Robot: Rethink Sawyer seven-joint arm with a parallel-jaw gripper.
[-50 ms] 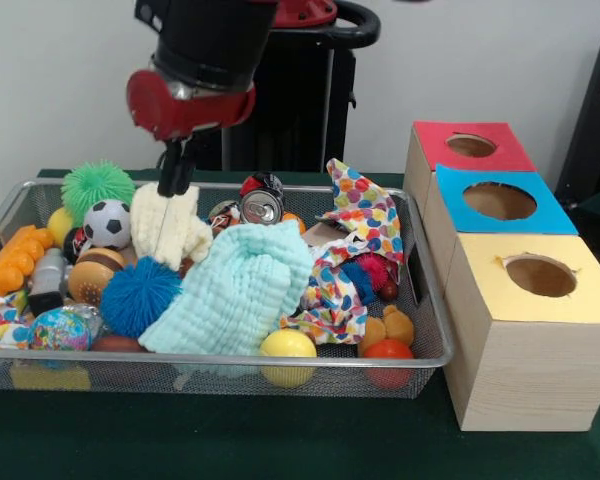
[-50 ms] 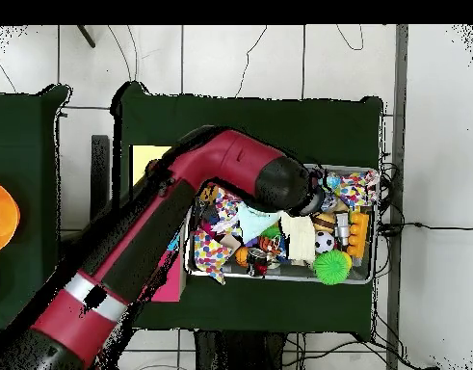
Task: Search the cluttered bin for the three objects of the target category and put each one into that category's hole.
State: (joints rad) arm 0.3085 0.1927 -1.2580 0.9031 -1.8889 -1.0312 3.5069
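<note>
Pale mint cloth (image 1: 242, 290), blue spiky ball (image 1: 140, 296), polka-dot rag (image 1: 365, 212) — boxes topped red (image 1: 470, 146), blue (image 1: 498, 201), yellow (image 1: 537, 277).

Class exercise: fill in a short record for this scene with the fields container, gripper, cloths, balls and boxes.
container: wire mesh bin on a green table
gripper: gripper shut above the bin
cloths: cream cloth, light blue cloth, spotted cloth
balls: soccer ball, blue spiky ball, green spiky ball
boxes: red-topped box, blue-topped box, yellow-topped box, each with a hole
</note>
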